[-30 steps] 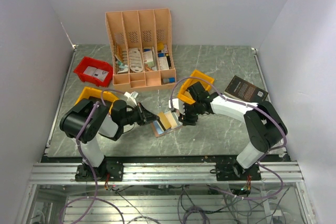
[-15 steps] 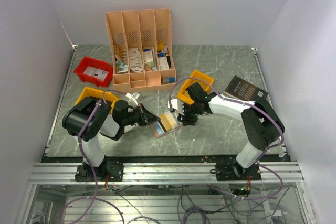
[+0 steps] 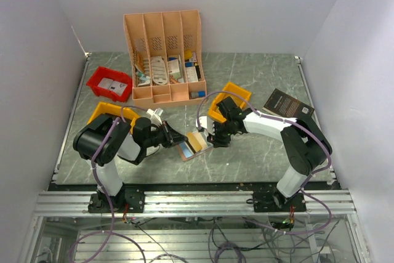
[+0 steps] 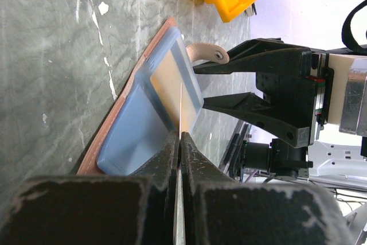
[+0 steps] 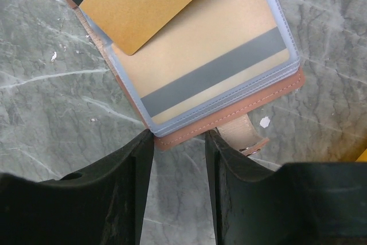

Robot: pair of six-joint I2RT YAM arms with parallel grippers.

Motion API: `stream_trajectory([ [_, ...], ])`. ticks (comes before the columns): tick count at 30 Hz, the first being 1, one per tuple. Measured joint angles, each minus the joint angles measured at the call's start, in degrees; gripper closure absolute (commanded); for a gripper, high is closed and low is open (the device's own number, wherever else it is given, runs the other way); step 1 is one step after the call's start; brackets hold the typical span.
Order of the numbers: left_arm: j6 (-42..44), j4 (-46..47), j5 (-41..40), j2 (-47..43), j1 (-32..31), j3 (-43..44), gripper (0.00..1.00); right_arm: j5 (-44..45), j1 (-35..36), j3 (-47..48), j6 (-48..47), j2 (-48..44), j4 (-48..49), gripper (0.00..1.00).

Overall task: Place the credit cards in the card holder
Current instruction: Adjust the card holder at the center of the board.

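Green marbled worktop [image 3: 258, 152] fills the overhead view, and the holder [image 3: 188, 151] lies open on it at lower centre, between your two arms. By my reading you are part-way through. One step looks done: in the right wrist view a pocketed card [image 5: 218, 67], gold with a grey stripe, sits fully inside the holder's clear sleeve. The step in hand is a second one. Your left jaws are pressed together on a card [image 5: 137, 4], gold with a black stripe. It enters from the upper left of that view, and its rounded corner overlaps the sleeve's upper-left edge. From the left wrist you see this card edge-on, a thin pale line running up from the jaws over the blue sleeve [image 4: 132, 136]. I cannot tell whether its leading edge has entered a sleeve or only rests on top, so count it as not yet in. Your right jaws are spread partway and pinch nothing I can see. Their fingers [image 5: 132, 193] stand either side of the holder's brown edge at bottom centre, just beside the strap tab [image 5: 249, 139], well placed to steady it. What is left is to slide the held card home. The organiser [image 3: 163, 47] at top centre and the red bin [image 3: 98, 81] at left hold small pale things, but they are too small to tell whether any are cards.
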Motion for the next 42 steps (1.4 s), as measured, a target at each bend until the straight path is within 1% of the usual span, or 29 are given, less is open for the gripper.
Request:
stream_trajectory([
  [15, -0.8, -3.2, -1.4, -2.6, -0.1, -1.5, 0.93, 0.1, 0.2, 1.0, 0.8, 1.0, 0.0, 0.61],
  [26, -1.3, -3.2, -2.7, -2.9, -0.1, -3.0, 0.93, 0.2, 0.2, 1.3, 1.2, 1.2, -0.1, 0.61],
  [33, -2.6, -1.8, -3.7, -2.8, -0.1, -3.0, 0.93, 0.2, 0.2, 1.3, 1.3, 1.2, -0.1, 0.61],
  [42, -4.7, 1.1, -4.5, -0.2, -0.1, -4.0, 0.93, 0.4, 0.4, 1.5, 1.4, 1.4, -0.2, 0.61],
])
